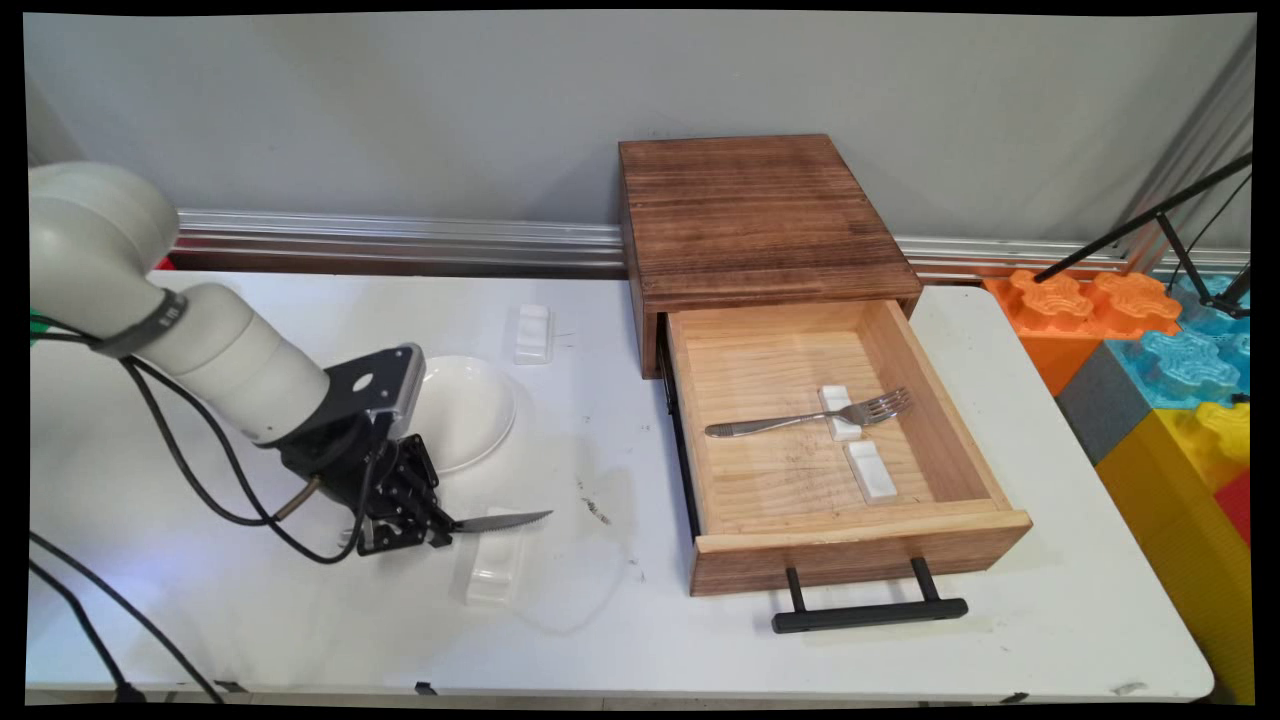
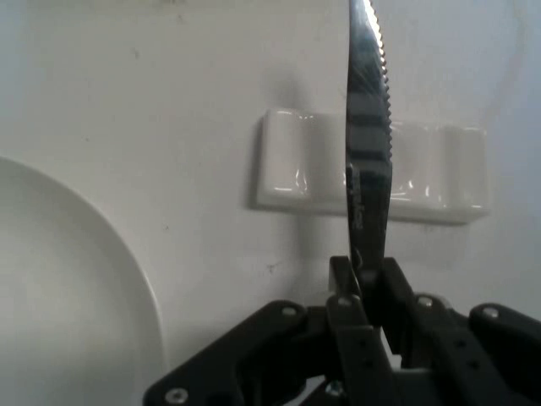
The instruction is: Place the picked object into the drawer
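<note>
The white table (image 1: 300,620) carries everything here. At its 2 o'clock side stands the dark-stained wooden box (image 1: 755,215), its pale wooden drawer (image 1: 800,510) pulled fully open with the black bar handle (image 1: 868,612) toward the near edge. Inside the drawer lie a steel fork (image 1: 810,417), resting across one small white ceramic rest (image 1: 838,412), and a second white rest (image 1: 871,471) just at its 5 o'clock.

Toward 9 o'clock sits the round white ceramic plate (image 1: 465,410), partly hidden by the arm. Another white rest (image 1: 533,332) lies at the plate's 1 o'clock, apart from it.

The black two-finger pincer (image 1: 425,527) is closed narrowly on the handle end of a serrated steel table knife (image 2: 368,152), blade flat and pointing toward 3 o'clock (teeth facing one side in the hand view). The knife hangs just above a grooved white ceramic cutlery rest (image 2: 296,173) at the plate's 5 o'clock; whether it touches is unclear.

The knife looks stiff, fairly light and smooth, so likely slippery between the pads; the handle is the sound place to hold, away from the toothed edge. The ceramic pieces are probably brittle.
</note>
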Controlling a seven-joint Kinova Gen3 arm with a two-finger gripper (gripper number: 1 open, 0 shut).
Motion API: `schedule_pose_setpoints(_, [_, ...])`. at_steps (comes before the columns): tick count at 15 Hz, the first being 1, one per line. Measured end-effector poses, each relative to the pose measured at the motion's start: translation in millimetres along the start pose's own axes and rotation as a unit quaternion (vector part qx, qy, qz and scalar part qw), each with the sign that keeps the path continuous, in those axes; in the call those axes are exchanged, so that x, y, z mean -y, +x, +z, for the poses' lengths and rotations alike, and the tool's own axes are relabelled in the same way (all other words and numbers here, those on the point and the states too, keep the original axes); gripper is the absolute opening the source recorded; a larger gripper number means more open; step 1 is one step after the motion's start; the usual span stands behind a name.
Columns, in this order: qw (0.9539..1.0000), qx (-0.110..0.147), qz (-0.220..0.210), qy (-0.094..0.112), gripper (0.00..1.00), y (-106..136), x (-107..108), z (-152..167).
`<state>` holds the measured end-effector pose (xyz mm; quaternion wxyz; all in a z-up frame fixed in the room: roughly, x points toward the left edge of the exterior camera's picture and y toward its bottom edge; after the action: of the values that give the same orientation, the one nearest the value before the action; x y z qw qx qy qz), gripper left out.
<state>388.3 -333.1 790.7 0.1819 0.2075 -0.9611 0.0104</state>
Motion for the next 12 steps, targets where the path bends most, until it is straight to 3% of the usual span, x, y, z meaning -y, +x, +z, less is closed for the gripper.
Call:
schedule_pose_setpoints(5, [0.9999, -0.007, -0.012, 0.004, 0.00, 24.7, -6.4, -30.0])
schedule_pose_setpoints(12, [0.9992, -0.022, -0.033, 0.008, 0.00, 88.6, -18.8, -67.1])
